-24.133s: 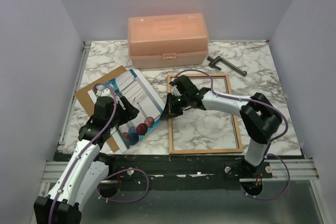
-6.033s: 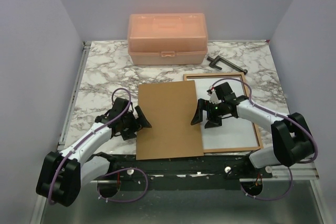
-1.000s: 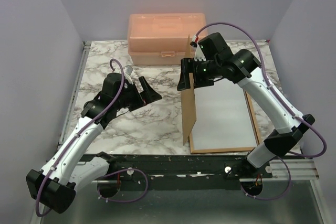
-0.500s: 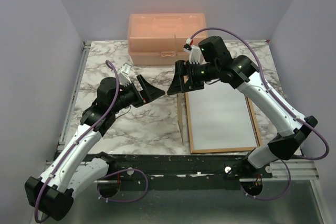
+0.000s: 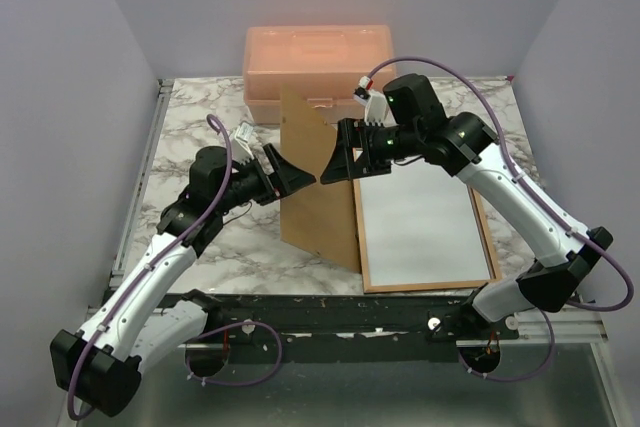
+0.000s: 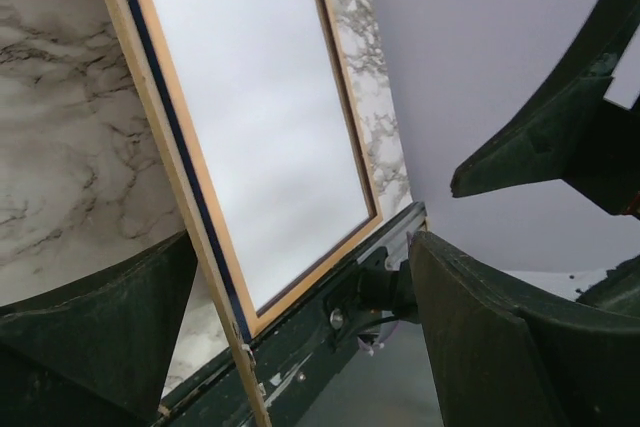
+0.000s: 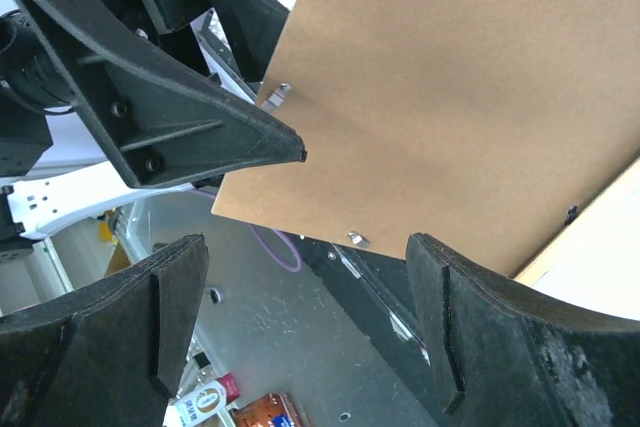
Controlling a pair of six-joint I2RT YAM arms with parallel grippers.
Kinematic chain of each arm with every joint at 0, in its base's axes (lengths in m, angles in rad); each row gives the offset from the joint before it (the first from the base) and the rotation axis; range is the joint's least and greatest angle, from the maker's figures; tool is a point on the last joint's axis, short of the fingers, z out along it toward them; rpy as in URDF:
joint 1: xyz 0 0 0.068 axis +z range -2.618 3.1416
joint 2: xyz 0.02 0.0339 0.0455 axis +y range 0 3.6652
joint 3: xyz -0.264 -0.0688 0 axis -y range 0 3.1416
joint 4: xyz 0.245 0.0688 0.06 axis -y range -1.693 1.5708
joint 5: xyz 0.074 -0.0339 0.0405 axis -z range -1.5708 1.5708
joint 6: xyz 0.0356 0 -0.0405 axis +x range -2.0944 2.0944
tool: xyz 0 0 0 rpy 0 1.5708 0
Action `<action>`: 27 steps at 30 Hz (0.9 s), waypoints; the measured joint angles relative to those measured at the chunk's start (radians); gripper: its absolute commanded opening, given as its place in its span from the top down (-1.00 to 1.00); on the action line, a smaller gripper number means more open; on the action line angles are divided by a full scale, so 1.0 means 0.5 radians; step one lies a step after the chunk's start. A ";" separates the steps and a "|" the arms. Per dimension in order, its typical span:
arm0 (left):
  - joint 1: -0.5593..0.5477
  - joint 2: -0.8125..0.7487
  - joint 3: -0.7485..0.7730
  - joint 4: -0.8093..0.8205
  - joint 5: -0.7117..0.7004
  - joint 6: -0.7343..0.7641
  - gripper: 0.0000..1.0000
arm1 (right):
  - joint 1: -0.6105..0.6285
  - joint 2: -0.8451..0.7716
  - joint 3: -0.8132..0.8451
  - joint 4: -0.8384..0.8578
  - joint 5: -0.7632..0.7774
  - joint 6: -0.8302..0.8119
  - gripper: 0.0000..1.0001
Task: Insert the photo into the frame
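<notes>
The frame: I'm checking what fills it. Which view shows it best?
Top external: the frame lies nearly whole, white sheet inside, left edge just right of the brown board. Left wrist shows most of it obliquely; right wrist only a corner.

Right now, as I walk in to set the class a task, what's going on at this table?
The frame lies back up on the table's right side, with the photo inside it, white side up. The brown board stands tilted on edge along the frame's left side. The left pincer and right pincer are both open, facing each other at the board's upper part. Whether either touches the board is unclear.
</notes>
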 measured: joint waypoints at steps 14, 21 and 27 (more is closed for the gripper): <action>-0.001 0.188 0.084 -0.443 -0.205 0.130 0.42 | 0.000 -0.001 -0.058 -0.006 0.072 0.005 -0.79; 0.000 0.209 0.122 -0.613 -0.287 0.161 0.68 | 0.000 -0.008 -0.137 -0.014 0.217 0.018 -1.00; -0.001 0.093 0.193 -0.761 -0.387 0.174 1.00 | -0.007 -0.014 -0.224 -0.013 0.299 0.031 -1.00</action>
